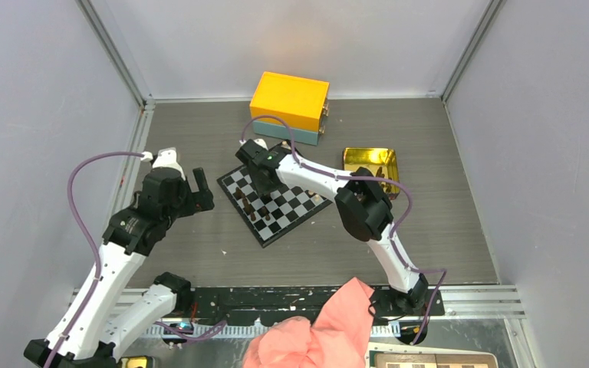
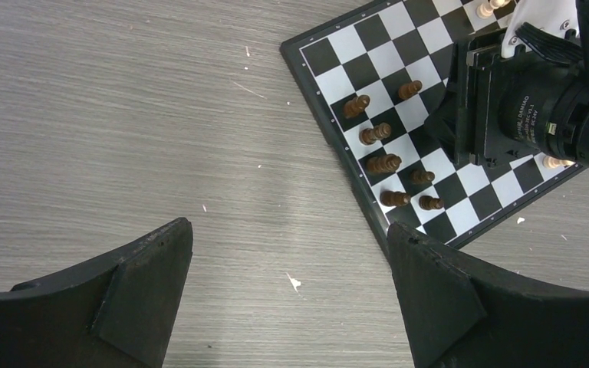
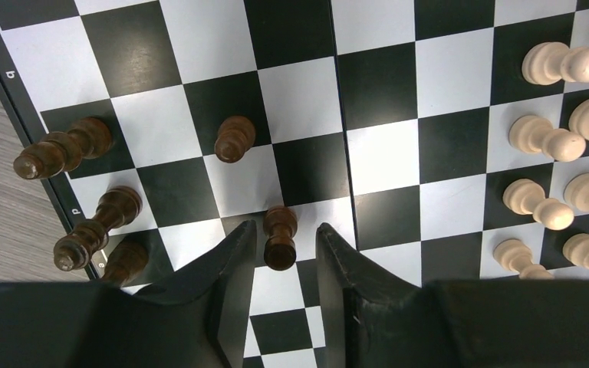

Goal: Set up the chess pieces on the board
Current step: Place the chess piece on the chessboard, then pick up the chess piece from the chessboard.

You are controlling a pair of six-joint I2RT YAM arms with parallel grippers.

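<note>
The grey wood-grain worktop point(image 1: 199, 245) carries everything. The left arm point(image 1: 123, 245) reaches up from the near edge at 7 o'clock. The right arm point(image 1: 364, 211) bends in from 5 o'clock and stretches across the middle.

A yellow box point(image 1: 289, 98) sits on a grey-green base against the far wall at 12 o'clock. A pink cloth point(image 1: 314, 330) is bunched at the near edge at 6 o'clock, between the arm bases.

The board point(image 1: 284, 211) lies flat at the centre of the worktop, turned so that one corner points toward 6 o'clock. A gold tin point(image 1: 370, 161) stands at 2 o'clock from it, apart from its edge.

The left claw point(image 2: 289, 228) hangs over bare worktop at 9 o'clock from the board. Its jaws are spread wide, with nothing between them.

The right claw point(image 3: 285, 228) is over the board with its jaws apart. They stand on either side of a dark pawn point(image 3: 280, 239), and a thin gap shows on each side, so they do not clamp it. The pawn stands upright on the board, around the border of a white and a black square.

The other dark chess pieces point(image 3: 61, 149) stand along the board's edge at 9 o'clock in the right wrist view, with one more pawn a little further in. The light chess pieces point(image 3: 541, 138) cluster along the opposite side at 3 o'clock.
</note>
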